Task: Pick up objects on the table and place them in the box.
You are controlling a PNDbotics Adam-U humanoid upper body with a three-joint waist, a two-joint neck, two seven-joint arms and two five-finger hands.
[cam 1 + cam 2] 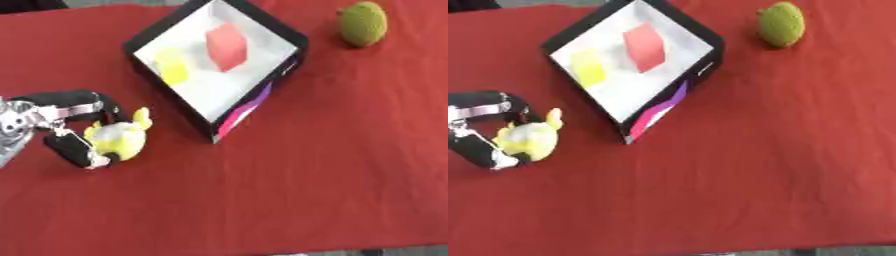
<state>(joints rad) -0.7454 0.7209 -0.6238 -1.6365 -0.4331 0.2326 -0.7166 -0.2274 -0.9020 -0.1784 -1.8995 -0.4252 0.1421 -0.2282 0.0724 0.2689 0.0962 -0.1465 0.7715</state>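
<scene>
- While curled, the left hand [74, 131] fingers [72, 148] enclose the yellow-white plush toy [120, 138].
- Beyond the fingers: the box [262, 97], holding a red block [227, 46] and yellow block [171, 67].
- Farther beyond on the table [332, 175]: a green ball [362, 23].

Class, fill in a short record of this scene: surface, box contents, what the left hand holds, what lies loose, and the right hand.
Surface: red tablecloth
Box: red block and yellow block inside
Left hand: curled round yellow-white plush toy, left of box
Loose: green round object, right of box
Right hand: not in view
</scene>
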